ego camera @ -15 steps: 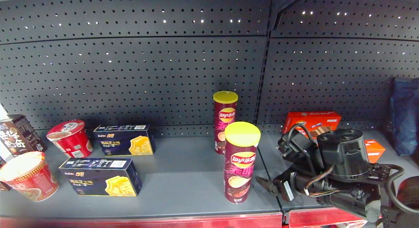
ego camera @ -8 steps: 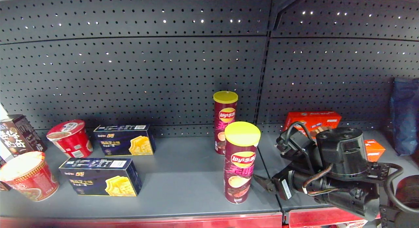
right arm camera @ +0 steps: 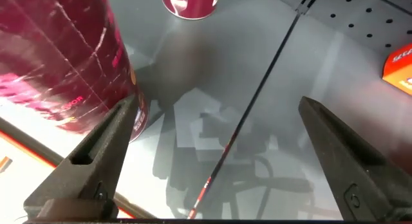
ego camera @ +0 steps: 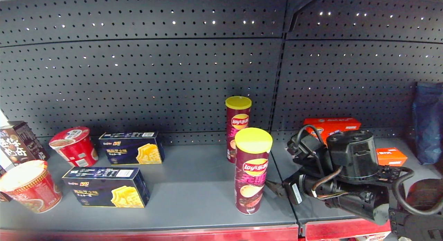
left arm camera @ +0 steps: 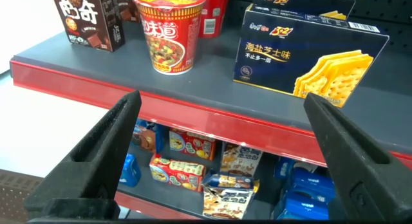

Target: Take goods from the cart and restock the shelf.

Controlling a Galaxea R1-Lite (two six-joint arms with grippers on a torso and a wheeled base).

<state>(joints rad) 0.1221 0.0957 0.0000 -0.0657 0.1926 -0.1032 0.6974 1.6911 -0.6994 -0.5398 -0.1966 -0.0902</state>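
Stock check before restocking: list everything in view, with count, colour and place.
Shelf: one, grey deck with a red front edge, pegboard behind.
Chip cans: two, maroon with yellow lids, upright at shelf centre, the second behind the first.
Cracker boxes: two, dark blue, left of the cans, the second farther back.
Noodle cups: two, red, at the left end, the second farther back.
Brown boxes: two, far left, the second farther back.
Orange boxes: two, right section, the smaller nearer the front.
Blue bag: one, far right.
Mixed packages: several, on the lower shelf.
Right gripper: open, beside the front can.
Left gripper: open, before the shelf's left end.
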